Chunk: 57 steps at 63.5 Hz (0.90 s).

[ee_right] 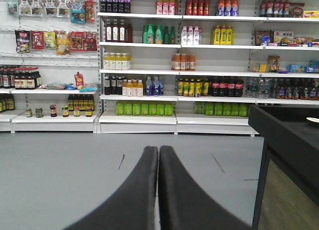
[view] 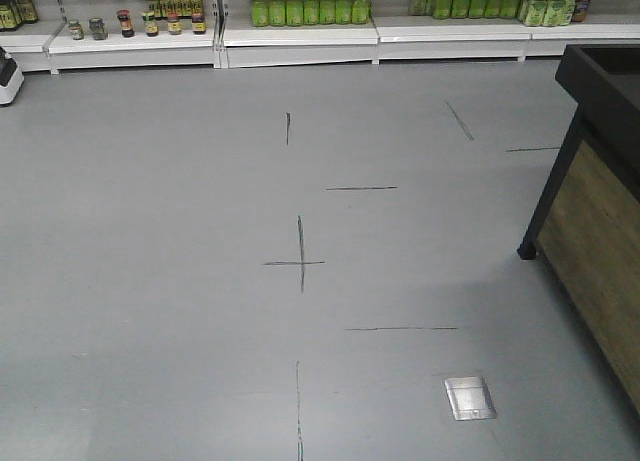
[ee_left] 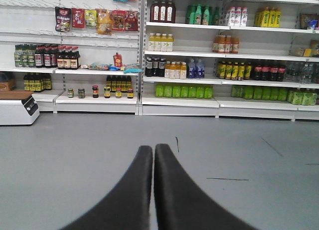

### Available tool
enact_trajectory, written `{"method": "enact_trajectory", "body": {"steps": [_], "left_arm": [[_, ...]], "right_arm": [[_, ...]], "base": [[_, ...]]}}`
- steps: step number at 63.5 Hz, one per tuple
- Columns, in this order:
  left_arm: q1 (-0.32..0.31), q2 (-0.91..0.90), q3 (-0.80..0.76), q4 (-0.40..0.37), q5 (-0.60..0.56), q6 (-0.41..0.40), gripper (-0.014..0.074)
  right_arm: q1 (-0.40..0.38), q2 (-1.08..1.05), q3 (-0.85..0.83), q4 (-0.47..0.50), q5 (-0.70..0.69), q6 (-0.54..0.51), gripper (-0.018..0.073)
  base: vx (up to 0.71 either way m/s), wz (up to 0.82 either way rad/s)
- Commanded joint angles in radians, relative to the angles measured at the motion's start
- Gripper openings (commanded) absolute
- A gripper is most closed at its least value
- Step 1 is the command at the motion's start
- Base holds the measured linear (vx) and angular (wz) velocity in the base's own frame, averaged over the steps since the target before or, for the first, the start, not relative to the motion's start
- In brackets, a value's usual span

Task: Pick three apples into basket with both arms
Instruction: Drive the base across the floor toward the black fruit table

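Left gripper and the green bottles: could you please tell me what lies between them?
Only bare grey floor with a few dark marks, then the white shelf edge; the left wrist view shows it.

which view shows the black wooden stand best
Exterior front-facing: the stand shows its black frame, leg and wood side panel. Right wrist catches only its corner, cropped. Left wrist doesn't show it.

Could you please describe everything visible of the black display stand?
The display stand is cut off by the right edge of the front view. It has a black box-like top, a thin black leg slanting down to the grey floor, and a side panel that looks like brown wood. It stands upright, apart from the shelves. The right wrist view shows it apart from the shut right claw.
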State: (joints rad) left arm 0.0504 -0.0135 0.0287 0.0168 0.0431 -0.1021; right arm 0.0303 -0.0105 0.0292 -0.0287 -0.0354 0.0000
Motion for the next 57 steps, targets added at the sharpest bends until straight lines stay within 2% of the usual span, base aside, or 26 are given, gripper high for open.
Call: {"method": "enact_trajectory", "body": {"steps": [1,29,57], "left_arm": [[-0.001,0.008,0.017,-0.009,-0.075,-0.007,-0.0006],[-0.001,0.008,0.017,-0.009,-0.075,-0.007,-0.0006],[-0.001,0.008,0.017,-0.009,-0.075,-0.007,-0.0006]], "right_arm": [[-0.003,0.0,0.012,-0.009,-0.075,0.0,-0.0009],[-0.003,0.0,0.012,-0.009,-0.075,0.0,-0.0009],[-0.003,0.0,0.012,-0.009,-0.075,0.0,-0.0009]], "base": [[0.15,0.0],[0.13,-0.04],[0.07,-0.23]]}}
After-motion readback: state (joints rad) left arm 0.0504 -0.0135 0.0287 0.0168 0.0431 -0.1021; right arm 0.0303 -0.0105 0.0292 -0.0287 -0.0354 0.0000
